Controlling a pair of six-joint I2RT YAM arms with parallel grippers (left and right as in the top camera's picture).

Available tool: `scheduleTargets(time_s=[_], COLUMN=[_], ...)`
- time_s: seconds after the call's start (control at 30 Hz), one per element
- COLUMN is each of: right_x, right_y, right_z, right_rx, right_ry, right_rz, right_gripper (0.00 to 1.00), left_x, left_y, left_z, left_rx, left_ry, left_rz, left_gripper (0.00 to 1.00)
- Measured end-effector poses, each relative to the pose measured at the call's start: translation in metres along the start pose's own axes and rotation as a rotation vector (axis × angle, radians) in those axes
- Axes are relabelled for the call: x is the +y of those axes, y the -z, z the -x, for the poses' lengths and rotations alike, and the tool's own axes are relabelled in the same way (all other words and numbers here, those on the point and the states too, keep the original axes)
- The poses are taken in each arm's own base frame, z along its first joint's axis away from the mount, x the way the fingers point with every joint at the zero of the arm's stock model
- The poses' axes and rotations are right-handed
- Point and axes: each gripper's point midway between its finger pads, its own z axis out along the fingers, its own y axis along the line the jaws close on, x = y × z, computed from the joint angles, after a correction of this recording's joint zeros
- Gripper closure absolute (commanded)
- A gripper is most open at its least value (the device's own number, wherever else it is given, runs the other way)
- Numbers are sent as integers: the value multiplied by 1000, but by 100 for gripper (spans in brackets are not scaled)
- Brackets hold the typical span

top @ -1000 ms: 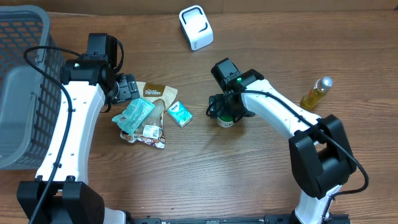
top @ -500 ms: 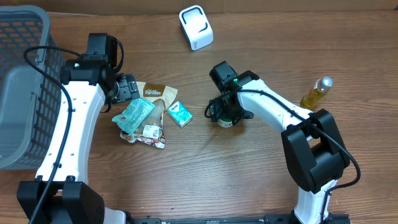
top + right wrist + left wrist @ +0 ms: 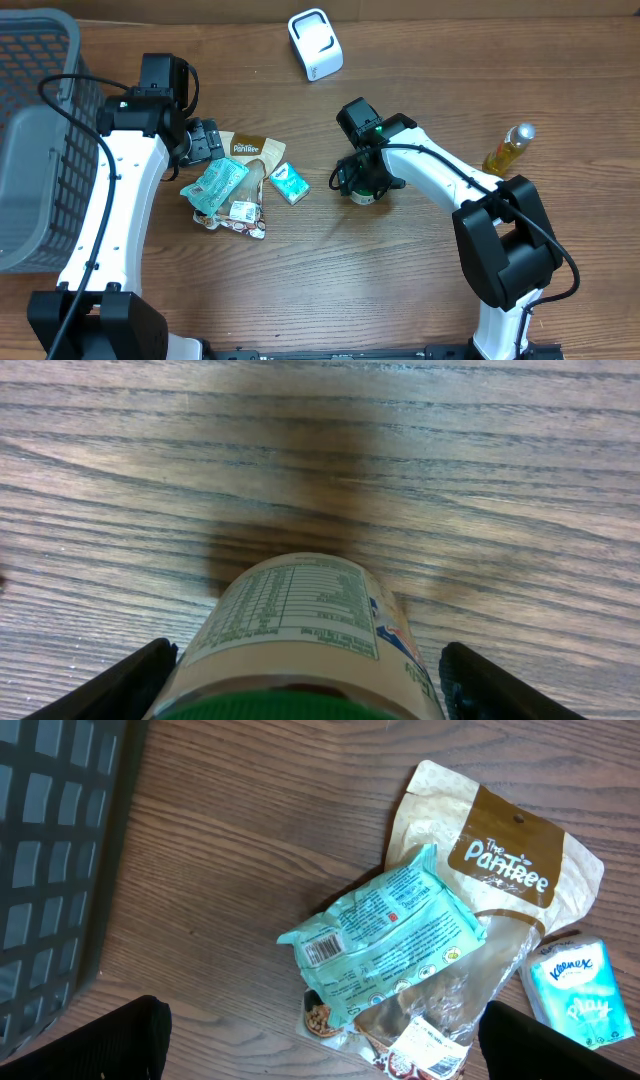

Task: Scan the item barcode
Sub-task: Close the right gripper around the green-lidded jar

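Note:
A small jar (image 3: 300,610) with a green lid and a pale nutrition label stands upright on the wooden table. My right gripper (image 3: 300,685) is lowered over it, with one dark finger on each side. The fingers sit very close to the jar's sides, and a thin gap shows at the right one. From overhead the jar (image 3: 362,193) peeks out under that gripper (image 3: 365,180). The white barcode scanner (image 3: 315,43) stands at the far edge. My left gripper (image 3: 325,1040) hangs open above a pile of snack packets and holds nothing.
The pile holds a teal packet (image 3: 385,935), a brown PanTree pouch (image 3: 500,870) and a Kleenex pack (image 3: 580,995). A grey mesh basket (image 3: 35,130) stands at the far left. An oil bottle (image 3: 507,150) stands at the right.
My right arm has lowered slightly over the jar and its fingers have narrowed around it. The left arm has not moved.

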Motion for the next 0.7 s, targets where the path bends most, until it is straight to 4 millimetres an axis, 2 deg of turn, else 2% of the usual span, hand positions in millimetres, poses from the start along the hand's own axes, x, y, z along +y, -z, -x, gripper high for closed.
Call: scheduleTargets(time_s=[0.23,0.43,0.53,0.7], right_x=[-1,-2,-2,-2], right_y=[0,0,0,0], right_z=[-1,-4,-6,-6], right_rx=[6,17,24,24], right_ry=[-7,-120,-193,-255], right_rz=[-2,-8,-13,-14], right_gripper=[16,17,30,30], left_x=[0,0,0,0], left_y=[0,0,0,0], left_z=[0,0,0,0], left_rx=[0,0,0,0], left_ry=[0,0,0,0], left_rz=[0,0,0,0], left_gripper=[0,0,0,0])
